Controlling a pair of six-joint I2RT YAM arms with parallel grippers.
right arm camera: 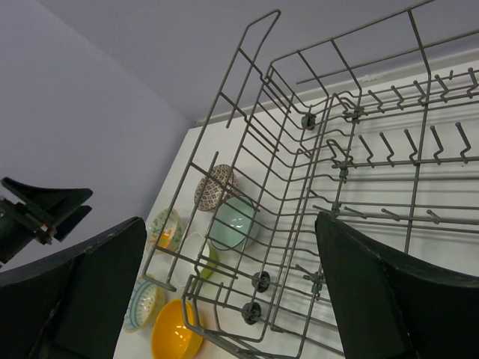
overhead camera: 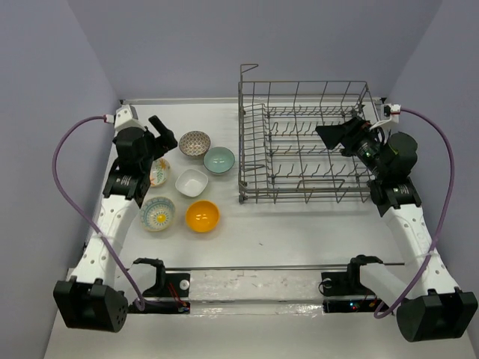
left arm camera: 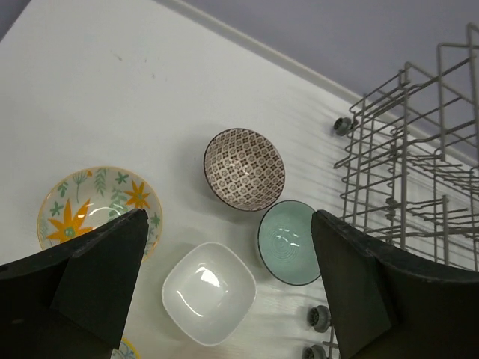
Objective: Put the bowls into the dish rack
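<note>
Left wrist view showed the left tool (left arm camera: 228, 224) spread wide and empty above the bowls (left arm camera: 209, 292). All six sat on the worktop (overhead camera: 299, 239) beside the dish rack (overhead camera: 299, 157). The right tool (right arm camera: 228, 224) also gaped empty. Rigid, probably slick and breakable, each bowl wanted pinching across its rim wall.

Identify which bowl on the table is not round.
The white bowl, in the middle of the cluster: its rim is squarish with rounded corners, while the other five are circular.

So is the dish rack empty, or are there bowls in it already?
Empty. Nothing sits inside the dish rack; all six bowls are on the table beside it.
</note>
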